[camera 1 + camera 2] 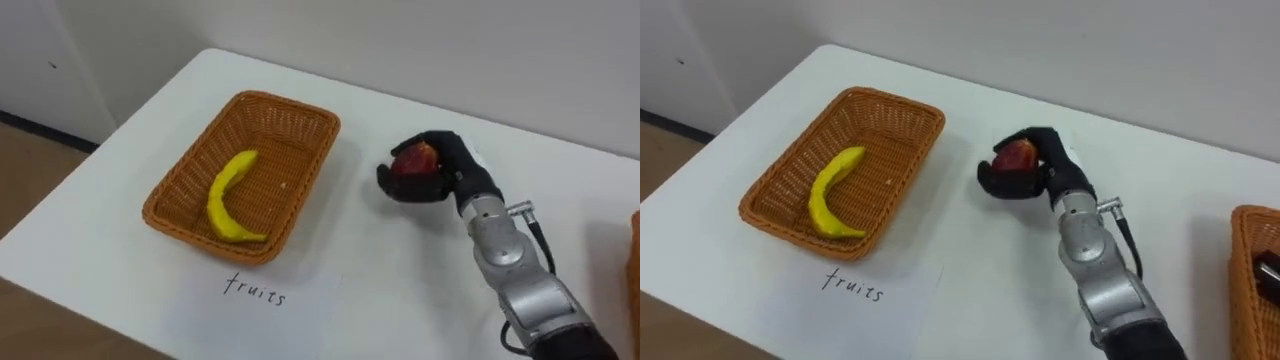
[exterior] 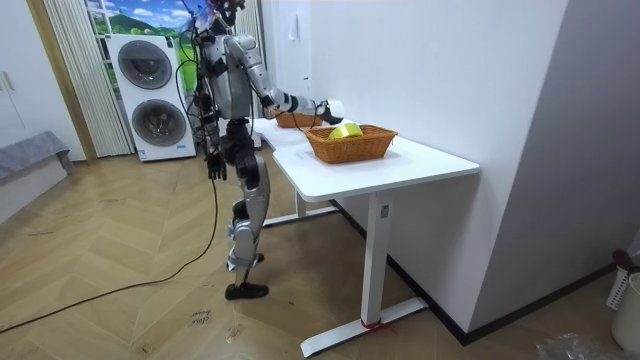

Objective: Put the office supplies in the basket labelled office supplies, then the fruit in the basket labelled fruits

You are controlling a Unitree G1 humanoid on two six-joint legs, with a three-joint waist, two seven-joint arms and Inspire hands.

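Red apple [image 1: 417, 158] is sitting in the robot's right hand [image 1: 457, 168] right now, a bit right of centre in the eye views. The black fingers [image 1: 386, 180] are curled around it from below and the side. It's low over the white desk [image 1: 400, 290], though I can't tell if it's actually touching the top.

Just to the left of it, apart from the hand, is a wicker basket [image 1: 290, 110] with a banana [image 1: 228, 200] lying inside. A sheet of paper [image 1: 300, 300] with handwriting sits below that basket.

At the right edge there's a second wicker basket [image 1: 1252, 225] with something dark [image 1: 1268, 268] in it. In the room view it also has a yellow-green thing [image 2: 347, 130] on top.

The robot stands at the desk's long side, on the room view's left, with its left hand [image 2: 214, 166] down by its hip.
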